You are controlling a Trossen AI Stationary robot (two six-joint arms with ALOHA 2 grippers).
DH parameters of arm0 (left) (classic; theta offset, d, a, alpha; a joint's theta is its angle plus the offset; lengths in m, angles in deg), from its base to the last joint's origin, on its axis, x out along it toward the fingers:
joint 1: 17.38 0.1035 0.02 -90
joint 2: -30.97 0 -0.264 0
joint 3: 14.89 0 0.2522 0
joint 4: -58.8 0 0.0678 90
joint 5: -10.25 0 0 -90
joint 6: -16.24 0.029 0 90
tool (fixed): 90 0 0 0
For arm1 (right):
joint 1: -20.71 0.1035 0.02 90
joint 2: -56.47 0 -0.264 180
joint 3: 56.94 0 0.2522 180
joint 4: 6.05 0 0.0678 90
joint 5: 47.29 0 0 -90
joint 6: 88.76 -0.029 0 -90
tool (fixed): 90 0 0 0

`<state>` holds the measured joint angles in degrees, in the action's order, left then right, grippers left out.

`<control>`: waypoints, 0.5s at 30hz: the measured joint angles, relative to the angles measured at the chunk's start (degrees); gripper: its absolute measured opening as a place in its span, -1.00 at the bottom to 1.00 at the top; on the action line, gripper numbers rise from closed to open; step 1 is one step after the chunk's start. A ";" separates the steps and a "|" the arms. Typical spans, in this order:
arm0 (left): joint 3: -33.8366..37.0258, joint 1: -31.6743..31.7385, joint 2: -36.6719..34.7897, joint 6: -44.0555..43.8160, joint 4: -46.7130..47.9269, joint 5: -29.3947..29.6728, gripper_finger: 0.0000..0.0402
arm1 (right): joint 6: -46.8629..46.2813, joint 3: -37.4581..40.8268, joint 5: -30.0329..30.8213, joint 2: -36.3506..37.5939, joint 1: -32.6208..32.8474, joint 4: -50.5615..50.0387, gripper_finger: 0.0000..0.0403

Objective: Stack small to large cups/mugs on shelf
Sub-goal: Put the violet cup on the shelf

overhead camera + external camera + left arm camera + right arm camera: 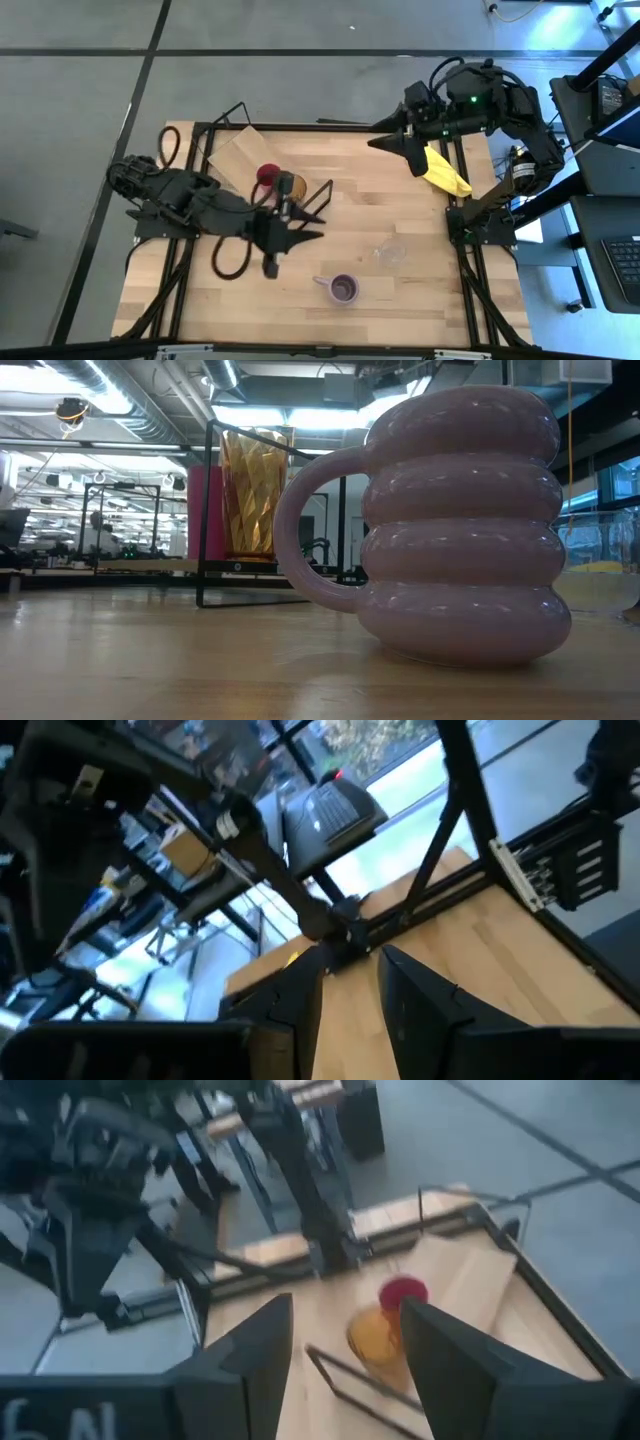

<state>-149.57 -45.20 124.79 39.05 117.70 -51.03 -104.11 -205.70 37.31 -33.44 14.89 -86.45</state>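
Left pincer [272,262] is hovering spread and empty, red cup [268,175] and amber tumbler [287,186] standing on the shelf [238,152] just beyond it, purple mug [343,289] and glass [390,252] farther right. Right pincer [415,165] is waiting spread beside the yellow cloth [446,174].

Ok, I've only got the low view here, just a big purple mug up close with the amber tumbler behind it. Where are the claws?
Observer: The left claw hangs open and empty over the table, between the shelf and the purple mug.
Operator: And the right one?
Observer: The right claw is open at the table's edge, beside a yellow cloth.
Operator: What's off the shelf?
Observer: The mug and a clear glass. The amber tumbler and red cup stand on the shelf.
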 joint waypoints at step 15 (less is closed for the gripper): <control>-1.23 -5.79 -0.02 -4.48 -3.32 -10.75 -0.53 | -3.14 0.00 8.22 0.00 3.72 4.67 -0.08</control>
<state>-150.80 -50.99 124.77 34.57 114.38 -61.78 -107.25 -205.70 45.53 -33.44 18.61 -81.78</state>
